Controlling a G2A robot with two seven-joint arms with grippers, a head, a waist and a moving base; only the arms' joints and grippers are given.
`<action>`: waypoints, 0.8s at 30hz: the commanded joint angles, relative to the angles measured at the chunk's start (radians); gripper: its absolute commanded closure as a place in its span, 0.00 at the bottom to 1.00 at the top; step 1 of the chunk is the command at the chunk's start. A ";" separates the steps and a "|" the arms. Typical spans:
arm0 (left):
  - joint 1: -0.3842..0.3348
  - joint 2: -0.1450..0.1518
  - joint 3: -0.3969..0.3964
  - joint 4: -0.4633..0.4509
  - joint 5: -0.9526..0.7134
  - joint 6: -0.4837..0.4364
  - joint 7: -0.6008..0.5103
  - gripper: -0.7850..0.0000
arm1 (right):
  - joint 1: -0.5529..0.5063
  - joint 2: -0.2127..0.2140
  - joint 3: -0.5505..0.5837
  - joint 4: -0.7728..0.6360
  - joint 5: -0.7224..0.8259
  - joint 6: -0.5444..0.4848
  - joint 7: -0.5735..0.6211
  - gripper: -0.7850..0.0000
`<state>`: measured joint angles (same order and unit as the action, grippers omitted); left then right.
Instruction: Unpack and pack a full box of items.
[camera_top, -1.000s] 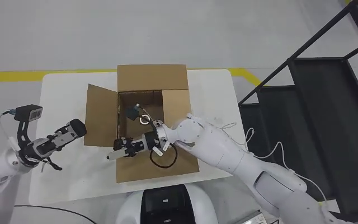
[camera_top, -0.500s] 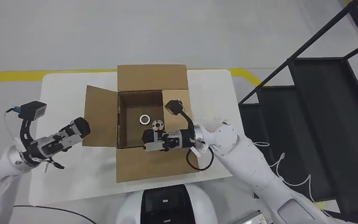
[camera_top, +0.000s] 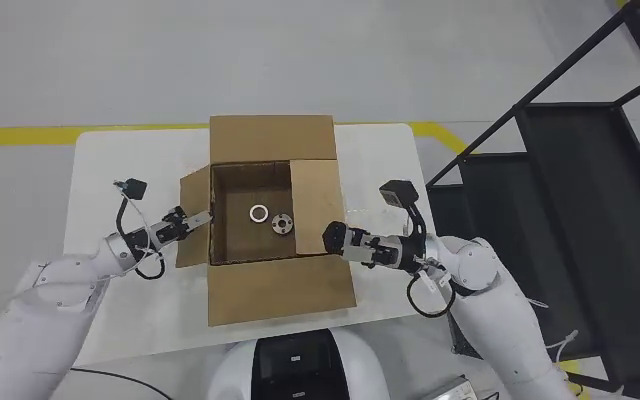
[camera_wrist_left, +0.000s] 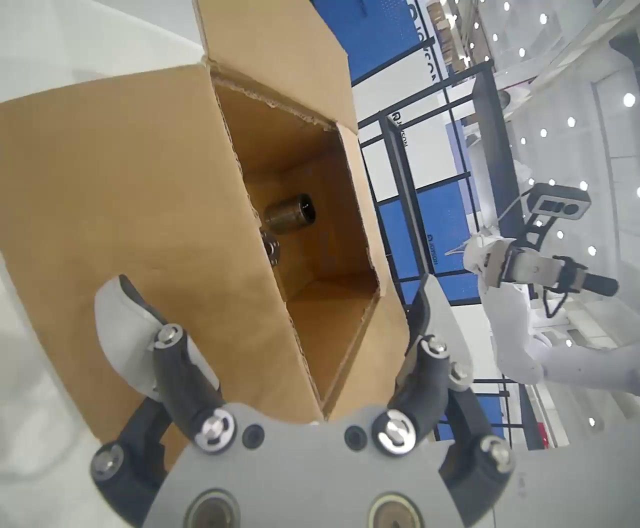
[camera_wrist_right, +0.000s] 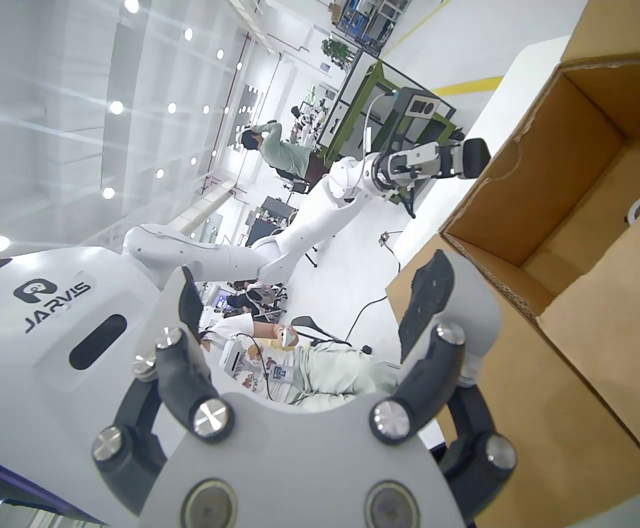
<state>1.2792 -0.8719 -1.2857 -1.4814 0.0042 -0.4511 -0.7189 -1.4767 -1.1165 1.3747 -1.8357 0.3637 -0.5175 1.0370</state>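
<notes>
One cardboard box (camera_top: 280, 292) is counted on the one white table (camera_top: 110, 160), near the middle of its far edge, and four flaps are counted on it. Two small metal parts are counted on the box floor: one short sleeve (camera_top: 258, 212) and one round flanged piece (camera_top: 281, 224), just beside each other. Two grippers are counted, the left gripper (camera_top: 200, 216) and the right gripper (camera_top: 333, 238), each with two fingers spread.

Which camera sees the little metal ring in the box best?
The top view: the ring lies fully in sight on the box floor. The left wrist view shows it sideways, as a short dark cylinder. The right wrist view catches a pale sliver at most.
</notes>
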 joint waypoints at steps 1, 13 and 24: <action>-0.020 -0.008 0.035 0.016 0.000 -0.004 0.013 0.00 | -0.005 0.002 0.005 -0.003 0.002 0.000 0.002 0.00; 0.071 0.018 -0.147 -0.148 -0.095 -0.127 -0.018 0.00 | -0.012 0.013 0.008 0.017 0.004 -0.006 0.024 0.00; 0.002 0.025 -0.127 -0.397 -0.044 0.007 -0.149 0.00 | -0.085 0.029 0.102 0.052 0.047 -0.058 -0.003 0.00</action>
<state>1.3143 -0.8439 -1.4511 -1.8832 -0.0484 -0.4616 -0.8547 -1.5553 -1.0887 1.4678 -1.7851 0.4062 -0.5741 1.0358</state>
